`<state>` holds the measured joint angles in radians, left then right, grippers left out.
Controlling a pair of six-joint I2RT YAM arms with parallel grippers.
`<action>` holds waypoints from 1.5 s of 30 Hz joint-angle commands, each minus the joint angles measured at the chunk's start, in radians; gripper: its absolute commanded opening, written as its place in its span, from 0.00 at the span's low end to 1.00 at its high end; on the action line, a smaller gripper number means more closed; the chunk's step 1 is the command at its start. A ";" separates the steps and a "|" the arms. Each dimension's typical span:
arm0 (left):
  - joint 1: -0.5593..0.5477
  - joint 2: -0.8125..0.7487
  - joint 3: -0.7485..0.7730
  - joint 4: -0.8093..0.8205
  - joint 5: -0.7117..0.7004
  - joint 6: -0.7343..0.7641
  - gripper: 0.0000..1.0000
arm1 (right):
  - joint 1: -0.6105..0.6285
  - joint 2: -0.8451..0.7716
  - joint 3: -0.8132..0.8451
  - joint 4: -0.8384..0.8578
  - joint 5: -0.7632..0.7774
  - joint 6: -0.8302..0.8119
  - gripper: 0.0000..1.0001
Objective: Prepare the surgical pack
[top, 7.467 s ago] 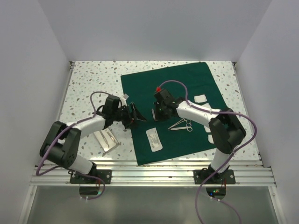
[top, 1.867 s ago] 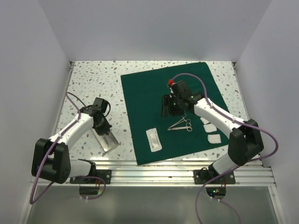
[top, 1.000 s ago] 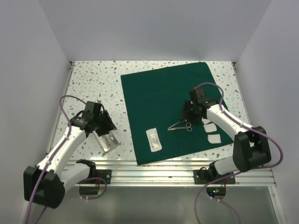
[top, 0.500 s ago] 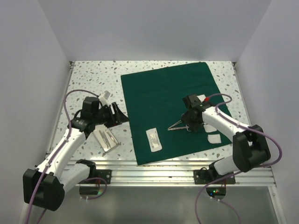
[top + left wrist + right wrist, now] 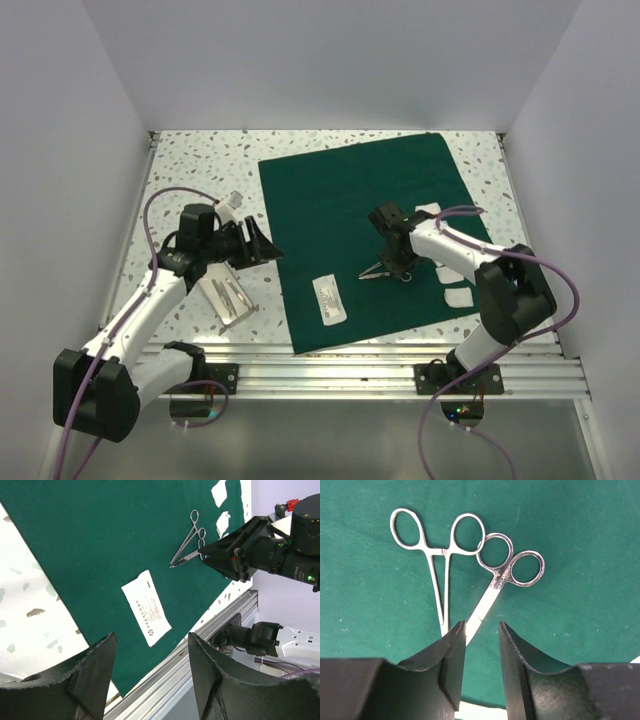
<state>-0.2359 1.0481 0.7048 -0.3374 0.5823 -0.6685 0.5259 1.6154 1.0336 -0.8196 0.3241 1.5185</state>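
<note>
Packet (image 5: 329, 298) lies on the cloth (image 5: 340, 200), near part; clear tray (image 5: 228, 298) sits left on the table (image 5: 190, 170). Left gripper (image 5: 262, 246), jaws wide and empty, has swung right from the tray to the cloth's left edge. Right gripper (image 5: 481, 630) has shifted right, low over scissors (image 5: 496, 580) and forceps (image 5: 443, 554), jaws slightly apart astride their tips. Cloth: dark green, matte, flat, unfolded, right of centre, spanning near edge almost to far edge.
</note>
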 commanded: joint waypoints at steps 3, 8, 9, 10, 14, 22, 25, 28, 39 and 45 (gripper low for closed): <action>0.006 0.016 0.024 0.070 0.060 0.021 0.62 | 0.009 0.034 0.043 -0.035 0.061 0.098 0.35; 0.006 0.012 0.032 0.064 0.073 0.027 0.62 | 0.009 0.058 0.043 -0.036 0.058 0.126 0.36; 0.006 0.010 0.033 0.064 0.073 0.029 0.62 | 0.011 0.060 0.037 -0.030 0.053 0.127 0.36; 0.004 0.010 0.033 0.063 0.074 0.032 0.62 | 0.010 0.063 0.036 -0.029 0.050 0.135 0.36; 0.006 0.013 0.032 0.066 0.082 0.032 0.62 | 0.011 0.098 0.040 -0.018 0.056 0.140 0.36; 0.006 0.009 0.033 0.061 0.091 0.038 0.62 | 0.011 0.136 0.029 -0.006 0.055 0.137 0.34; 0.006 0.004 0.032 0.061 0.094 0.037 0.62 | 0.009 0.150 0.025 -0.001 0.040 0.121 0.19; 0.006 0.000 0.036 0.058 0.097 0.035 0.62 | 0.011 0.146 0.032 -0.015 0.036 0.108 0.10; 0.004 0.018 0.055 0.080 0.128 0.024 0.63 | 0.013 -0.034 0.039 0.022 0.093 -0.163 0.00; 0.003 0.072 0.019 0.211 0.220 -0.032 0.66 | 0.051 -0.195 -0.041 0.167 0.063 -0.422 0.00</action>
<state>-0.2359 1.0954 0.7158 -0.2508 0.7231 -0.6716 0.5518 1.4971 1.0222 -0.7464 0.3576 1.2800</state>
